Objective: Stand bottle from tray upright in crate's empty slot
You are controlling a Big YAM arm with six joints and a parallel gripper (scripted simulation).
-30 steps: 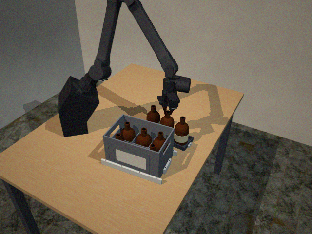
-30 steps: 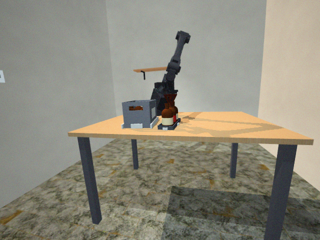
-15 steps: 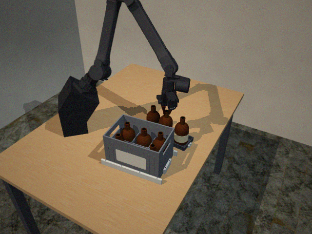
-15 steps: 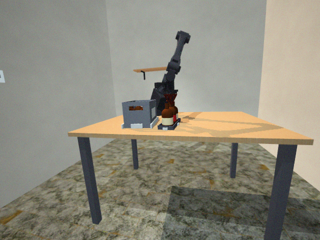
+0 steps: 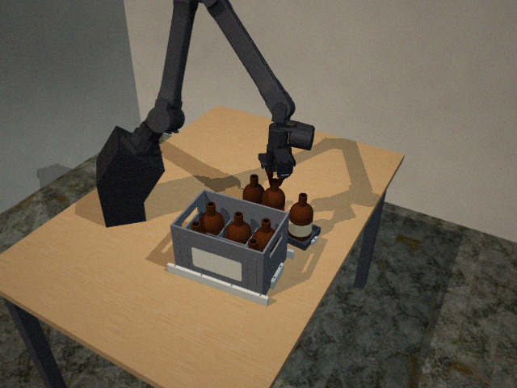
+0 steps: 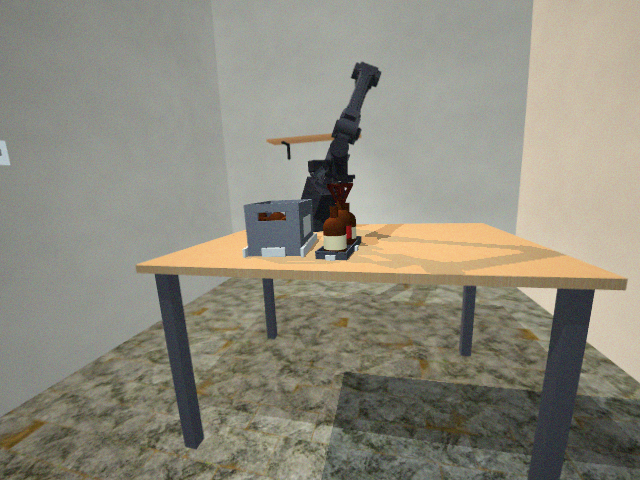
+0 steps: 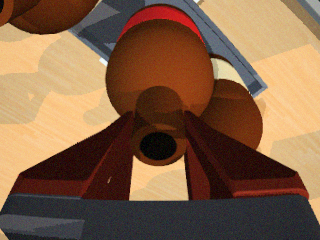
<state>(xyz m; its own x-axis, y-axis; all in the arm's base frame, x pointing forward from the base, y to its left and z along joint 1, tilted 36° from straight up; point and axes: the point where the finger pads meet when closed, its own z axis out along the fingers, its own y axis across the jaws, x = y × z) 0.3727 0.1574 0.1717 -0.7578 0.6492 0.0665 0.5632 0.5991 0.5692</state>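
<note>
Gripper: the parallel gripper [image 7: 159, 135] is pointing down over the tray, its dark-red fingers pinching the neck of the red-banded bottle [image 7: 160, 60].
Held bottle: the red-banded bottle is standing upright in the middle of the tray's row — whether its base is touching the tray cannot be told.
Tray: the dark tray [image 5: 311, 241] is sitting just beside the crate's far-right side, well in from the table's right edge; it is carrying three brown bottles, among them a cream-banded bottle [image 5: 300, 217] at the near end and a cream-banded one [image 5: 253, 190] at the far end.
Crate: the grey crate [image 5: 227, 260] is holding five brown bottles [image 5: 238, 228]; which cell is free cannot be told.
Open room: bare wood is lying wide in front of and to the left of the crate — the table [image 5: 104, 292] is also showing free space behind the tray.
Arm base: the black pedestal [image 5: 125, 179] is standing at the table's left rear, well apart from the crate.
</note>
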